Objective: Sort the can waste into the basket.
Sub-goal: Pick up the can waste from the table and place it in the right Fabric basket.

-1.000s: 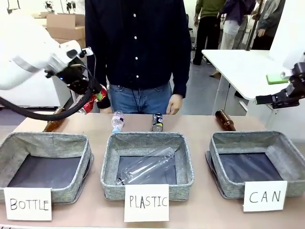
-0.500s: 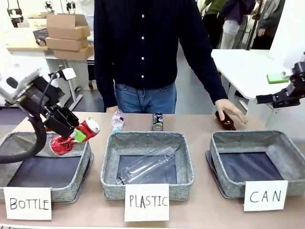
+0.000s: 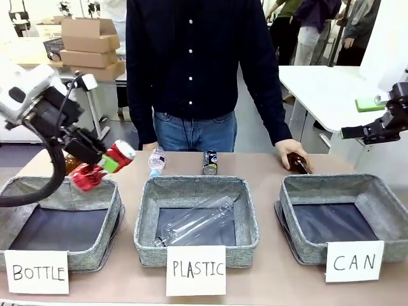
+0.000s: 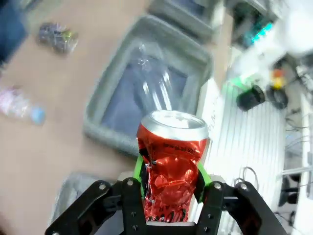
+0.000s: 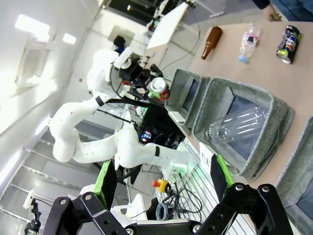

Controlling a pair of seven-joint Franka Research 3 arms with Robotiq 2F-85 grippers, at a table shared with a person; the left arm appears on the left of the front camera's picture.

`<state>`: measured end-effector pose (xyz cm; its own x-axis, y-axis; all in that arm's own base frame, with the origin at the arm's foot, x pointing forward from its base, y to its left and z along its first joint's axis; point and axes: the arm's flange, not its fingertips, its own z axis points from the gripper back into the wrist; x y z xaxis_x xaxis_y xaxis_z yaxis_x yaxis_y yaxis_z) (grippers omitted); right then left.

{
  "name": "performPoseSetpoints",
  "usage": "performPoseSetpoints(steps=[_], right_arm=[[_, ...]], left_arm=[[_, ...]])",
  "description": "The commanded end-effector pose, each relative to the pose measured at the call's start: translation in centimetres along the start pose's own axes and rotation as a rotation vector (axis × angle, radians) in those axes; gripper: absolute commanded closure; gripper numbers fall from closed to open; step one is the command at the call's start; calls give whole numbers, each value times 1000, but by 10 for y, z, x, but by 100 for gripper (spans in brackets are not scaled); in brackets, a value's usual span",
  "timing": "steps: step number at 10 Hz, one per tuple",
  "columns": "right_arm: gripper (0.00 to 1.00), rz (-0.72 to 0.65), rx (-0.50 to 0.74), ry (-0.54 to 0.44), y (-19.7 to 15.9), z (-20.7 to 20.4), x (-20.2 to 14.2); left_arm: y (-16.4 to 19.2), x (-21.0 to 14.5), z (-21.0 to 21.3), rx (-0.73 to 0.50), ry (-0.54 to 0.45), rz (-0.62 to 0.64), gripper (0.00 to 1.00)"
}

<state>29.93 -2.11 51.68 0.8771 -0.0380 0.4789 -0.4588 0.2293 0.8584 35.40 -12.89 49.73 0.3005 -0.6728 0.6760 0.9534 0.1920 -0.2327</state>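
While clamped between the green pads [image 4: 139, 167] of the left gripper [image 4: 170, 169], the red dented can [image 4: 171, 147] sits crosswise in the jaws, gripped at its crushed waist with the silver top rim standing proud of the fingertips. Handling, as judged: light, thin-walled, already crumpled, likely to give further under squeeze; the painted metal is smooth and may slip, so the creased middle is the better hold. Location: in the air over the far right corner of the BOTTLE basket [image 3: 83, 258], well apart from the CAN basket [image 3: 288, 213] at the opposite end of the row. Second item: black can [image 3: 210, 162], lying on its side on the table behind the PLASTIC basket [image 3: 145, 245], near a small plastic bottle [image 3: 157, 160]; best taken across its round side. Clearances: a crossing would pass above the PLASTIC basket and its clear bottle [image 3: 197, 222]. A person's hand [image 3: 291, 149] rests on a brown glass bottle [image 3: 302, 166] just behind the CAN basket's far rim. The right gripper [image 5: 164, 180], fingers spread and empty, hangs above and beyond that basket's right end.
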Motion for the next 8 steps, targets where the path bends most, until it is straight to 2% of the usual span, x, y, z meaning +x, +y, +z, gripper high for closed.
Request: performPoseSetpoints(steps=[1, 2, 3, 4, 5, 6, 7, 8], right_arm=[[0, 48, -114, -13, 13, 27, 4], [0, 51, -271, -52, 16, 60, 5], [0, 23, -431, -81, 16, 101, 2], [0, 15, -535, -99, 15, 138, -9], [0, 14, -594, -104, 9, 157, -21], [0, 10, -576, -113, 4, 168, -37], [0, 51, -500, -101, 2, 176, -56], [0, 128, -396, -151, -1, 182, -76]], left_arm=[[-16, 91, -59, -62, -47, -386, 59], [-38, 151, -84, -34, -15, -472, 59], [-62, 204, -112, -71, -8, -596, 59], [-89, 256, -148, -72, 8, -684, 59], [-108, 295, -188, -84, 73, -726, 59], [-118, 323, -228, -73, 137, -812, 59], [-122, 350, -269, -118, 189, -864, 59], [-124, 374, -311, -120, 203, -884, 59]])
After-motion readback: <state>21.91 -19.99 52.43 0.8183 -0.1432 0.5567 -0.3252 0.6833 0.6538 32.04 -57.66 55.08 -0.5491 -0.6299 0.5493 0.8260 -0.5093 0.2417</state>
